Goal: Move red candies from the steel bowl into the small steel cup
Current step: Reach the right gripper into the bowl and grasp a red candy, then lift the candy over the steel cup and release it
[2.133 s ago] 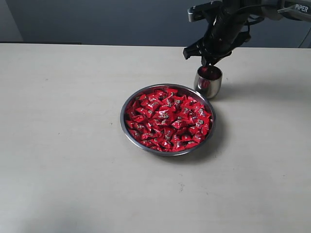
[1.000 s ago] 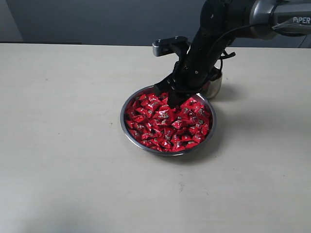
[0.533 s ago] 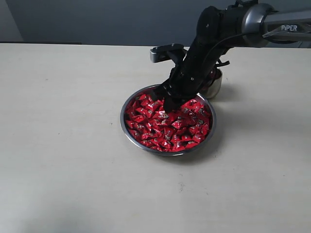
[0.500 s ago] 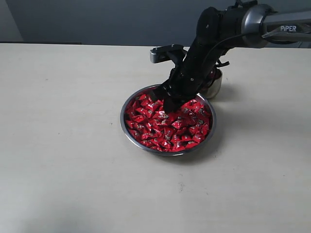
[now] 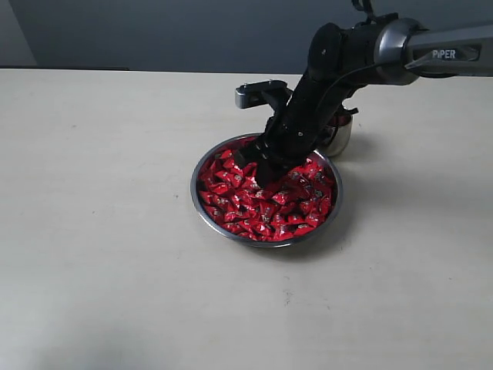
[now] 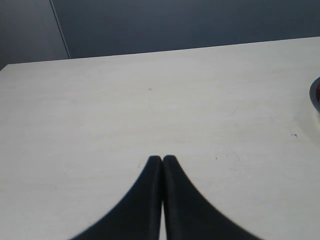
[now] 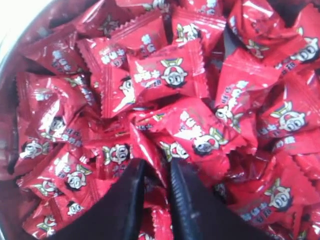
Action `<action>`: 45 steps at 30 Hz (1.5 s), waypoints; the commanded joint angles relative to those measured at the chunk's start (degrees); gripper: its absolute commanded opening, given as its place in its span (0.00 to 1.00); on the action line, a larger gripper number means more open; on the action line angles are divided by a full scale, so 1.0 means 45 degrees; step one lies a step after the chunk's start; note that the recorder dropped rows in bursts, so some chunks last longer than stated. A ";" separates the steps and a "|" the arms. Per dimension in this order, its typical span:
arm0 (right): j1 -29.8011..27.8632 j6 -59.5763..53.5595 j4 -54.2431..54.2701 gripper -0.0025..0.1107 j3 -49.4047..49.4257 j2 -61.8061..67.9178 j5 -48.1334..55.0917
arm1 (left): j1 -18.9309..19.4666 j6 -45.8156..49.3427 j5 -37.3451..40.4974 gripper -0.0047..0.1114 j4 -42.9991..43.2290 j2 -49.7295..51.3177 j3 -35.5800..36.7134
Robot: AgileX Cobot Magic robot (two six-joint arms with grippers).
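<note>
We see the red candies heaped in the steel bowl, filling it nearly rim to rim. The bowl sits just right of the centre of the exterior frame. The small steel cup stands just beside the bowl's rim, up and to the right of it, and is partly hidden behind the dark arm.

The right gripper reaches down from the upper right of the frame and is dug into the upper part of the heap. In the right wrist view, its two black fingers are drawn narrowly together among the wrappers. The crinkled edge of one red wrapper lies in the slit between them.

In its own wrist view, the left gripper is closed with its tips touching and nothing between them. It hangs over the pale table. Only a sliver of the bowl's rim shows in that view.
</note>
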 commanded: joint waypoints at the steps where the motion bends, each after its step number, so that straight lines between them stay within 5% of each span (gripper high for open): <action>1: -0.0017 -0.0135 0.0034 0.05 0.0018 -0.0080 0.0062 | -0.0003 -0.0026 -0.0106 0.04 0.0030 -0.0061 0.0024; 14: -0.0017 -0.0085 -0.0630 0.02 -0.0188 -0.1609 0.0064 | -0.0003 -0.0026 -0.0106 0.04 0.0030 -0.0061 0.0024; 22: -0.1162 0.3461 -0.4620 0.02 -0.0291 -0.2462 -0.1401 | -0.0003 -0.0026 -0.0106 0.04 0.0030 -0.0061 0.0024; 30: -0.3077 0.3461 -0.4233 0.02 -0.0932 -0.2433 -0.1641 | -0.0003 -0.0026 -0.0106 0.04 0.0030 -0.0061 0.0024; 45: -0.2834 0.2744 -0.3588 0.02 -0.0955 -0.0932 -0.2466 | -0.0003 -0.0026 -0.0106 0.04 0.0030 -0.0061 0.0024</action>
